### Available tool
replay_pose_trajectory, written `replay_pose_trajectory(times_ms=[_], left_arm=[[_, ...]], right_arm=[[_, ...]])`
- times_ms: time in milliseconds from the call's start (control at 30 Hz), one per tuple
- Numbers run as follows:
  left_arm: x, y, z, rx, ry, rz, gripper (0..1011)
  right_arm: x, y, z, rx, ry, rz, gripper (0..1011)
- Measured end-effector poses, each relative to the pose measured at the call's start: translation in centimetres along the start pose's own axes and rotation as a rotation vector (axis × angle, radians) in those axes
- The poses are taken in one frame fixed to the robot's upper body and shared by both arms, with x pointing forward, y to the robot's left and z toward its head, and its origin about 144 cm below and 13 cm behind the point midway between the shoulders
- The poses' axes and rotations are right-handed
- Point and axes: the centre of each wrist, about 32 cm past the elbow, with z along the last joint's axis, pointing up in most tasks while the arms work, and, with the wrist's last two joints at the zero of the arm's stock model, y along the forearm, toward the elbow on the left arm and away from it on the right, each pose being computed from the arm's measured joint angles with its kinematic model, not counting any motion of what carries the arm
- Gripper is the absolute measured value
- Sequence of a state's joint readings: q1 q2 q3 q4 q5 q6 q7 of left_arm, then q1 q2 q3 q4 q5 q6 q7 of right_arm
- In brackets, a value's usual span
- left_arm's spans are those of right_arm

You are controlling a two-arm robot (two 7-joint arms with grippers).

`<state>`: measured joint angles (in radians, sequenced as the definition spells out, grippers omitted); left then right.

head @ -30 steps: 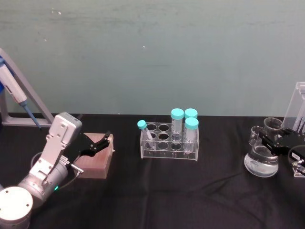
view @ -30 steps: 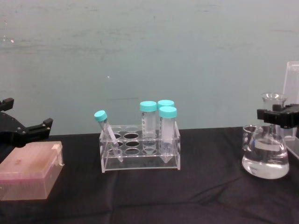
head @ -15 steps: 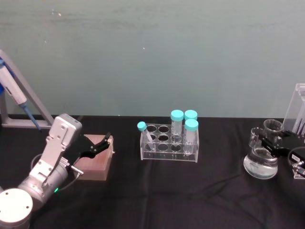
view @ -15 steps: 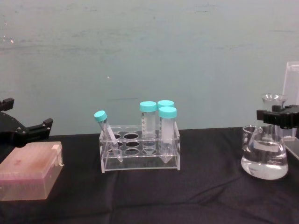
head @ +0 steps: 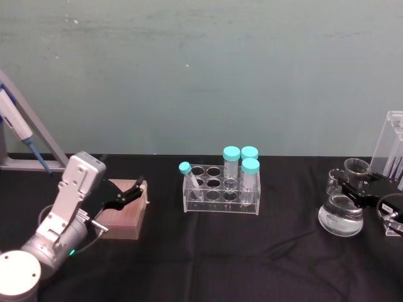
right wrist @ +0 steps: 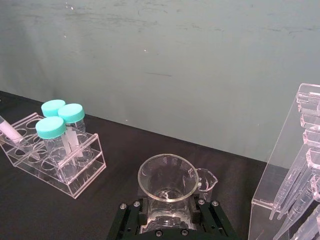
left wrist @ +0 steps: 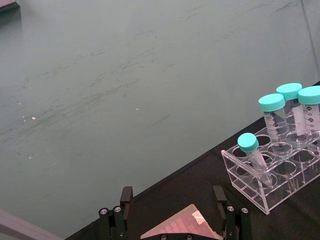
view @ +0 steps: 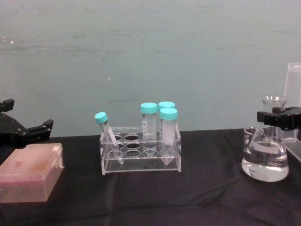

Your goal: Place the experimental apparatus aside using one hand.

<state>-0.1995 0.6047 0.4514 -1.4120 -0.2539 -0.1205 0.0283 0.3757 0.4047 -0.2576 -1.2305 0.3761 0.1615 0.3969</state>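
Note:
The conical flask [head: 340,217] of clear liquid stands at the table's right side, its base at or just above the black cloth [view: 265,162]. My right gripper [head: 354,185], the one with the white label, is shut on the flask's neck [view: 275,117]. In the right wrist view the flask's mouth [right wrist: 168,178] sits just above the gripper [right wrist: 170,217], whose jaws press on both sides of the neck. A small glass beaker [head: 334,179] stands close by the flask [right wrist: 206,181]. The tall acrylic rack [head: 393,148] of long tubes rises at the far right [right wrist: 295,170]. My left gripper [head: 123,196] hangs open over the pink box.
A clear rack of teal-capped tubes [head: 220,189] stands mid-table [view: 141,148]. The pink lidded box [head: 124,214] lies at the left under the left gripper [view: 30,172]. A pipette on a grey stand [head: 19,132] is at the far left. Black cloth in front is bare.
The right gripper has kept the flask in the same place. The left arm has not moved.

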Motion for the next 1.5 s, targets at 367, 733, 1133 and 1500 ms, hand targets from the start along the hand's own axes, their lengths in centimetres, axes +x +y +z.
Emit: replay_pose_trajectory(times_ms=[367,733,1133,1500], left_arm=[[0.00,0.00,0.00,0.000,0.000,0.000,1000],[0.00,0.00,0.00,0.000,0.000,0.000,1000],[0.00,0.00,0.00,0.000,0.000,0.000,1000],[0.00,0.00,0.00,0.000,0.000,0.000,1000]], right_arm=[[0.00,0.00,-0.02,-0.003,0.001,0.000,451],[-0.02,-0.01,-0.06,-0.004,0.002,0.000,451],[-0.04,-0.01,-0.18,-0.012,0.004,0.001,682],[-0.03,0.00,-0.13,-0.009,0.003,0.000,987]])
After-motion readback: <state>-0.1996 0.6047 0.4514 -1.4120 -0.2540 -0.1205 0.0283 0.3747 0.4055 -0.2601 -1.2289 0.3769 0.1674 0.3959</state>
